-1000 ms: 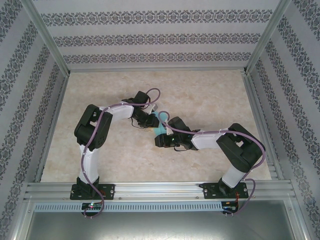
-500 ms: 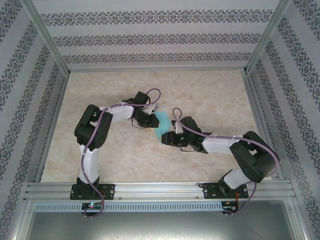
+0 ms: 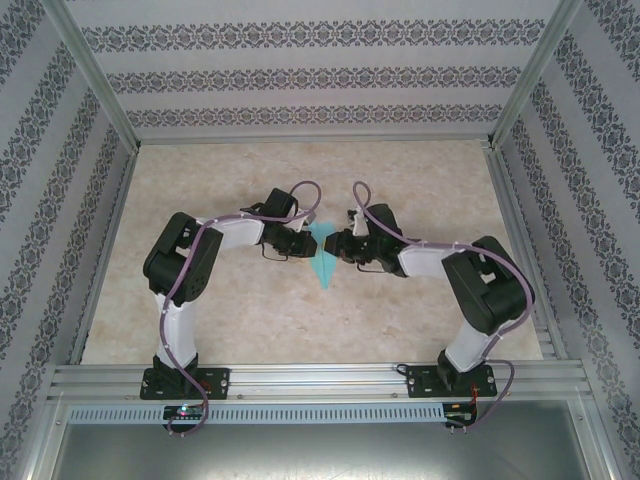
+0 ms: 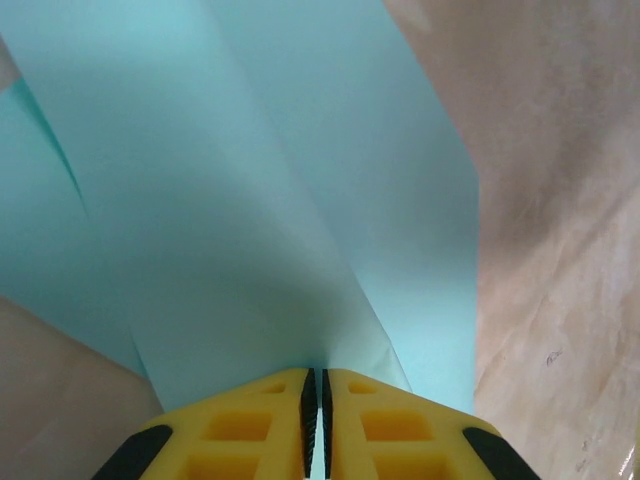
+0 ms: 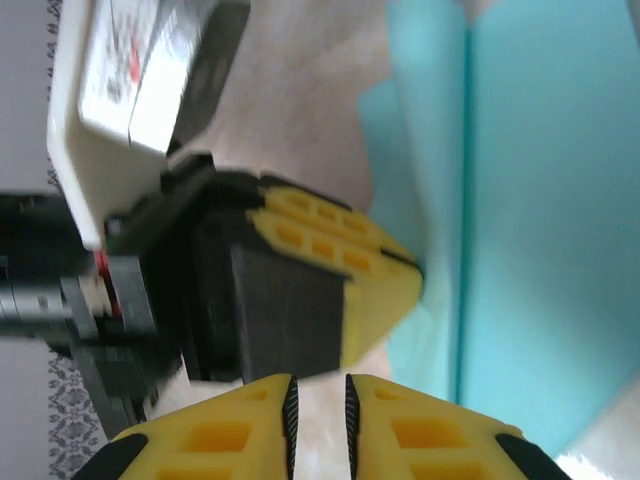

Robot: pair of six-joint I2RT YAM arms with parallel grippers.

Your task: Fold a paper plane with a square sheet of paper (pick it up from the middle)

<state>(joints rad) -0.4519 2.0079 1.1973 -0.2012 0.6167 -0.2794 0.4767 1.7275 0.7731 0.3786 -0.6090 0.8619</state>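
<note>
Left gripper (image 4: 316,400): jaws pressed together, only a hairline between the yellow fingers, clamped on the teal paper at the bottom centre of its wrist view.
What it grips: a fold of the paper plane (image 4: 250,200), whose layers fan out from the pinch towards the top of the frame, with a crease running up from the fingertips.
Right gripper (image 5: 318,410): yellow fingers at the bottom edge of its wrist view, a narrow gap between them; nothing shows in that gap, and they touch no paper there.
Facing it: the left arm's yellow fingers (image 5: 340,280) lie mid-frame, their tips at the edge of the teal sheet that fills the right side of the picture.
Overhead, grippers: the two meet tip to tip at the centre of the frame, left arm coming in from the left, right arm from the right.
Overhead, paper plane: between the two grippers, a slim teal wedge with its point towards the bottom of the frame.
Table (image 3: 420,190): pale marbled surface under both arms.
</note>
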